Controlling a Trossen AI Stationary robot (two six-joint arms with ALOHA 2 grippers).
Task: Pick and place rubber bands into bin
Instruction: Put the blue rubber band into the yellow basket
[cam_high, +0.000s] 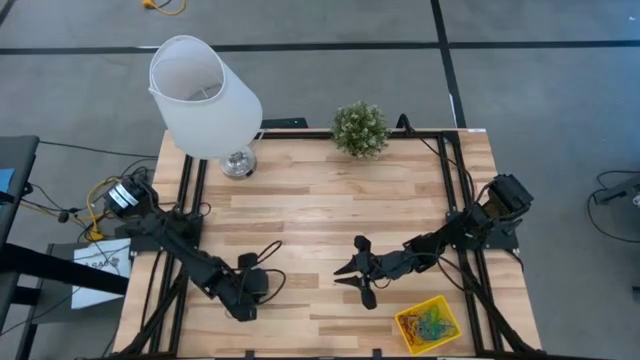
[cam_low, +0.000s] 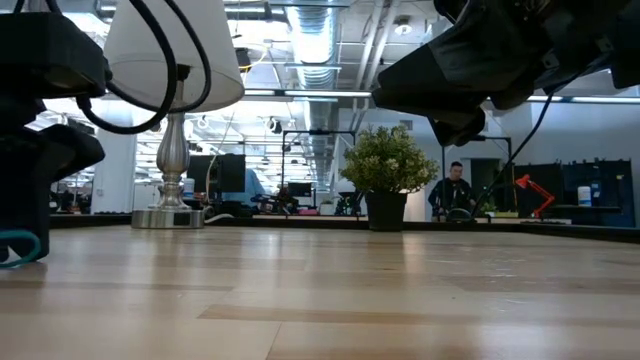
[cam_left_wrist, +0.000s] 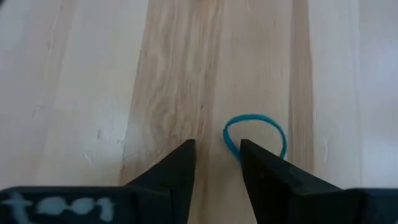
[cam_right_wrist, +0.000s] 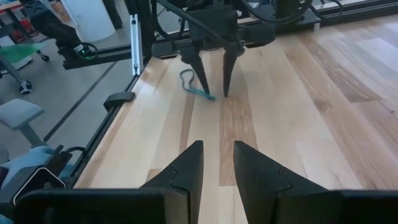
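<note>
Left hand (cam_left_wrist: 217, 165): spread over blue rubber band (cam_left_wrist: 255, 134) on worktop (cam_left_wrist: 93, 93); risk: fingertip straddles loop, thin band slips free

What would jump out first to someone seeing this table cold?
Probably the big white lamp at the table's far left corner, with the small potted plant at the far edge. Next, the yellow bin at the near right corner, already holding a tangle of rubber bands. Then the left gripper, pointing down with fingers apart at a lone blue rubber band on the wood.
</note>
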